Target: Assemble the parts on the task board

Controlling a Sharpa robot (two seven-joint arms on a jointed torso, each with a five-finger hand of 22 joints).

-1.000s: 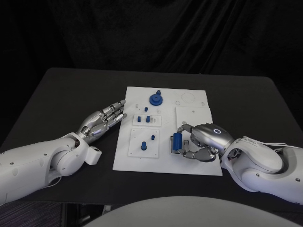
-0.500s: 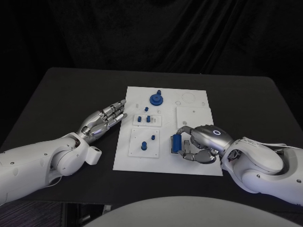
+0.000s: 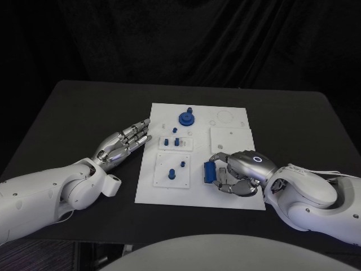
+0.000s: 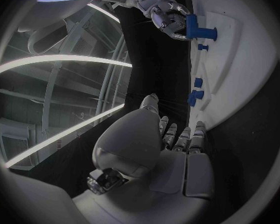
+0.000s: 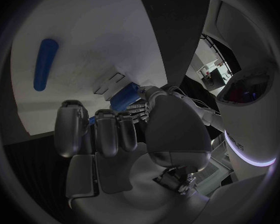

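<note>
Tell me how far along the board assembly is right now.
Looks done: a round blue disc part with a peg stands at the far end of the white task board, and small blue pegs stand mid-board. In hand: the right hand grips a blue block-shaped part at the board's near right. Left: seating that block; whether the rest are final is unclear. The left hand waits open beside the board.

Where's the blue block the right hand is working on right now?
In the head view, the blue rectangular block is near the white task board's front right, gripped by the right hand.
</note>
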